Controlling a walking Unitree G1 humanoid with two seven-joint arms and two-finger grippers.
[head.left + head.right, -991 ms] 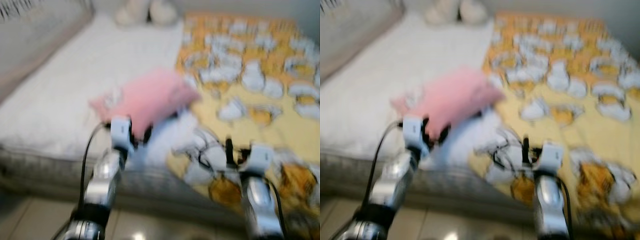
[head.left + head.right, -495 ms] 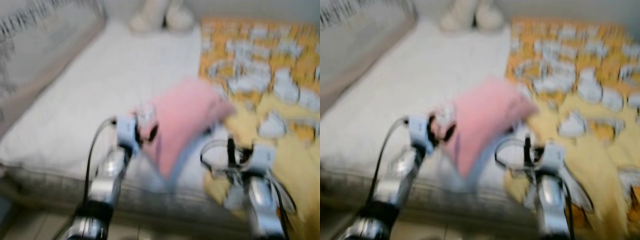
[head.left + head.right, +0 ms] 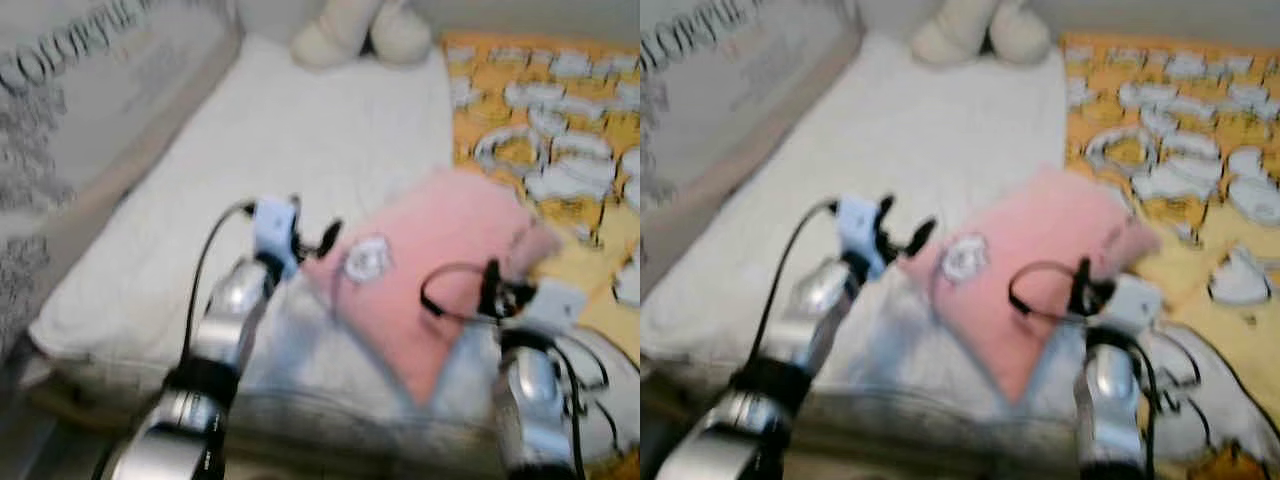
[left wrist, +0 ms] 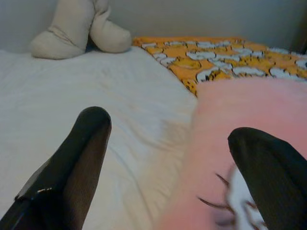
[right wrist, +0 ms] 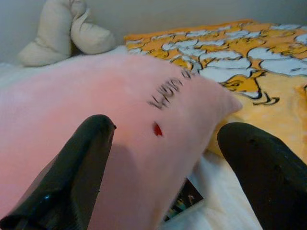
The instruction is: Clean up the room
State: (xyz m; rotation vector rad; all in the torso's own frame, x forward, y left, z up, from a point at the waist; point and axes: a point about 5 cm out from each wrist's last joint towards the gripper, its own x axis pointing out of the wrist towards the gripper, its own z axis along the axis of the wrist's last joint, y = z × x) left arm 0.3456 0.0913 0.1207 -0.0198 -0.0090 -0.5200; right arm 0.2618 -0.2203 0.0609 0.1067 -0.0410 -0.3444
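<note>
A pink pillow [image 3: 440,270] with a small white cartoon patch lies tilted on the white bed sheet [image 3: 300,130], at the edge of the orange blanket. My left gripper [image 3: 312,228] is open at the pillow's left corner. In the left wrist view that corner [image 4: 240,124] lies beside one black finger [image 4: 268,177]. My right gripper [image 3: 500,288] is open at the pillow's right side. In the right wrist view the pillow [image 5: 144,120] spreads across the wide gap between the two fingers [image 5: 72,177].
An orange and yellow blanket [image 3: 560,110] with white shapes covers the bed's right half. A cream plush toy [image 3: 360,30] lies at the far end. A grey padded wall with lettering [image 3: 80,90] runs along the left. The mattress's front edge is just below my arms.
The camera has swung to the left, so pillow and blanket sit further right in the picture. Both grippers stay on either side of the pink pillow.
</note>
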